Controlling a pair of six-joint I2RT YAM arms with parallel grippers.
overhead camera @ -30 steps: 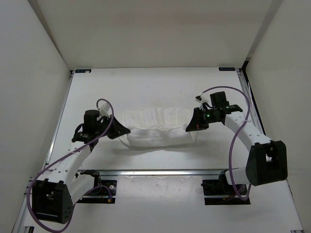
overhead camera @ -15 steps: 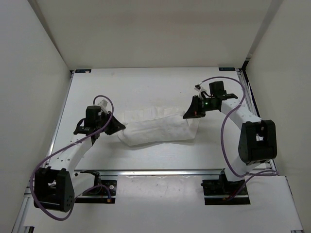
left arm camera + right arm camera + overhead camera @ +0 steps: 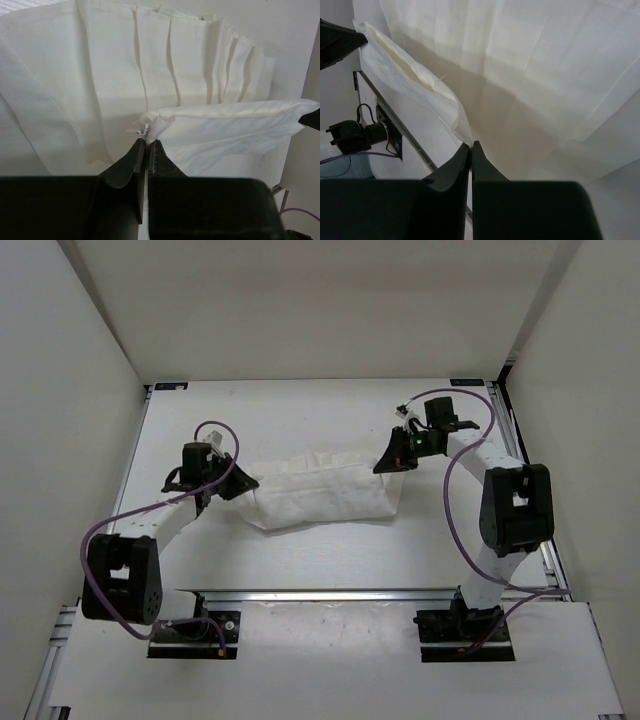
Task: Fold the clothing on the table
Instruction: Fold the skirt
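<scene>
The clothing [image 3: 325, 495], a thin white pleated garment, lies stretched across the middle of the table [image 3: 300, 410]. My left gripper [image 3: 243, 487] is shut on its left corner. In the left wrist view that gripper [image 3: 147, 142] pinches a small bunched tip of the clothing [image 3: 225, 125], with pleats fanning out beyond. My right gripper [image 3: 385, 464] is shut on the right corner. The right wrist view shows its tips [image 3: 470, 144] closed on the hem of the clothing [image 3: 520, 65], which hangs lifted in front of the camera.
White walls enclose the table on three sides. An aluminium rail [image 3: 320, 593] runs across the near edge, with both arm bases [image 3: 195, 630] [image 3: 465, 628] in front of it. Purple cables [image 3: 455, 495] loop off each arm.
Both grippers have carried their corners of the clothing away from the arm bases toward the far side of the table, and the arms have stretched out further. The cloth's front fold has shifted with them.
</scene>
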